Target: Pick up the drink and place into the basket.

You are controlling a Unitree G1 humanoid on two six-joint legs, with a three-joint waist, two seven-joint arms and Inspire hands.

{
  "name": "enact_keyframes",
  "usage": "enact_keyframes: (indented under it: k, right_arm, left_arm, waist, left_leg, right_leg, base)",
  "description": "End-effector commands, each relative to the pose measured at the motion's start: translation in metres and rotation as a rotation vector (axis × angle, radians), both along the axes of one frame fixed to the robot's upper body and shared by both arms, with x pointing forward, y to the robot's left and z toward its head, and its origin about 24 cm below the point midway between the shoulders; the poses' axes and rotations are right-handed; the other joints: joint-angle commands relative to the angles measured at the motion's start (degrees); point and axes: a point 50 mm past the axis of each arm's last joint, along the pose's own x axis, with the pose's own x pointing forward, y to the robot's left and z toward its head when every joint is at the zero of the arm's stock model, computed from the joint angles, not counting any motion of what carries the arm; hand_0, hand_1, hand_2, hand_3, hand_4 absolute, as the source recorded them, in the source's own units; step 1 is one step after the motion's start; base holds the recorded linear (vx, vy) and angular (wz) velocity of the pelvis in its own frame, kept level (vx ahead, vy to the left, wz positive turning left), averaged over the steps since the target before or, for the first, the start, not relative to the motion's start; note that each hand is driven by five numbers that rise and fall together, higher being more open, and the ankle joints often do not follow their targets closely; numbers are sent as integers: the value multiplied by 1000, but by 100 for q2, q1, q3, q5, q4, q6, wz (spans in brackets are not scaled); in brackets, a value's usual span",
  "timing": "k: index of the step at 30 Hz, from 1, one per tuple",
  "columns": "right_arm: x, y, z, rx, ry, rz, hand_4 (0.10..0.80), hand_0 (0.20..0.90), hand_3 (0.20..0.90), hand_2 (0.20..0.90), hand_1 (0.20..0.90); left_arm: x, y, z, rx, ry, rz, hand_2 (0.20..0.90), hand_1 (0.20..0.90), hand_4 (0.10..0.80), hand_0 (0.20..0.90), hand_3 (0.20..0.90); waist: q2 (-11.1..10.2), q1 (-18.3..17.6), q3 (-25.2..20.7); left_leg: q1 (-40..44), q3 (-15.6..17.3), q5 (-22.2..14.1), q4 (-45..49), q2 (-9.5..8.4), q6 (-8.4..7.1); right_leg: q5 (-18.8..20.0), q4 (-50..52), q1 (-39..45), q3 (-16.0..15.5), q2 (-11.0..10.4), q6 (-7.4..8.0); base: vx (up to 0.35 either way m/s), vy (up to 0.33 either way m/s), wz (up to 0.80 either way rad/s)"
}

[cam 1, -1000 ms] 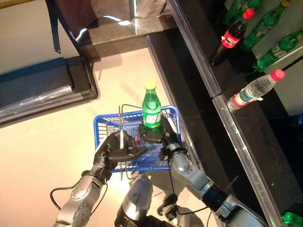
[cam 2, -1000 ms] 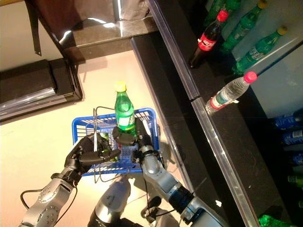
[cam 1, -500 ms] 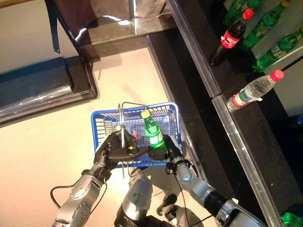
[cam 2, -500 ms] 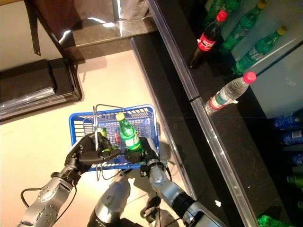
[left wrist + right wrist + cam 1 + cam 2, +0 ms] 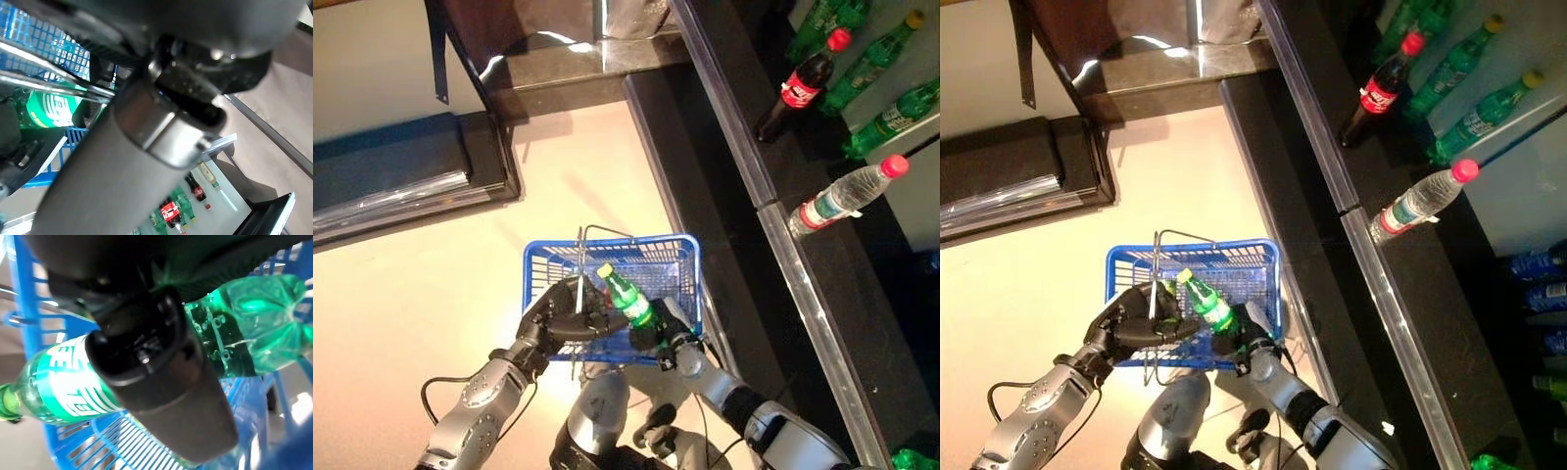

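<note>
- We see a blue basket (image 5: 677,257) with mesh walls standing on the pale floor (image 5: 431,264), just left of a long dark worktop (image 5: 744,255) that runs from near right to far.
- The right robot hand (image 5: 651,333) is clenched around the lower body of a green bottle (image 5: 626,300) with a yellow cap; the right wrist view shows its thumb and fingers wrapped over the green plastic.
- The green bottle lies tilted inside the basket, its cap pointing up and to the far left, its base toward the near right corner; we cannot tell whether it rests on the basket's bottom.
- The left robot hand (image 5: 553,315) is closed around the basket's thin metal handle (image 5: 579,269), at the near left side of the basket, with the wire rising between its fingers.
- Another small green item shows low in the basket beside the left robot hand, too hidden for us to name.
- On the worktop to the far right stand a dark cola bottle (image 5: 801,88) with a red cap and a clear water bottle (image 5: 842,196) with a pink cap, well apart from the basket.
- Beyond them, 4 green bottles (image 5: 886,113) stand at the right edge.
- A dark shelf stands to the far left.
</note>
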Motion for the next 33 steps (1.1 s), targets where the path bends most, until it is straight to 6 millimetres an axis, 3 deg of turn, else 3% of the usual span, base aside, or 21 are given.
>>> enact_keyframes:
  k: [1,15,27,29,30,33]
  right_arm:
    - [8,17,10,41,2,-37,100,300,200,300,300]
    - [18,7,6,-34,265,-219,100,300,200,300,300]
    - [-2,1,-15,-16,451,-290,100,300,200,300,300]
    - [-7,2,-19,-5,473,-285,405,561,505,561,561]
    - [-11,3,-23,6,489,-279,800,900,900,900,900]
    - [-17,8,-27,48,513,-265,800,900,900,900,900]
  left_arm:
    - [-7,-40,129,-188,-669,-271,300,300,100,300,200]
    - [-2,-48,135,-150,-631,-312,300,300,100,300,200]
    - [2,-51,132,-120,-569,-320,300,300,100,300,200]
    - [2,-51,131,-117,-562,-321,300,300,100,300,200]
    - [1,-51,130,-116,-555,-319,300,300,100,300,200]
    - [1,-50,127,-106,-537,-311,300,300,100,300,200]
  waist:
    - [26,-55,-598]
    - [-99,126,-662]
    - [-173,233,-788]
    - [-185,237,-804]
    - [-188,238,-820]
    - [-202,243,-836]
  left_leg:
    - [10,-251,-67,149,-97,375]
    - [174,-284,-77,109,-76,412]
    - [342,-280,-84,88,-32,452]
    - [368,-276,-91,84,-24,458]
    - [385,-274,-91,78,-21,464]
    - [423,-268,-85,61,-6,475]
  right_leg:
    - [809,-216,89,-17,201,-355]
    - [969,-394,330,25,252,-274]
    - [1062,-469,528,43,281,-189]
    - [1071,-472,544,49,285,-177]
    - [1082,-480,554,55,289,-169]
    - [1109,-488,572,74,306,-151]
  base:
    - [92,-51,4]
    - [72,-23,3]
    - [84,4,2]
    - [71,6,0]
    - [72,4,1]
    - [65,-1,2]
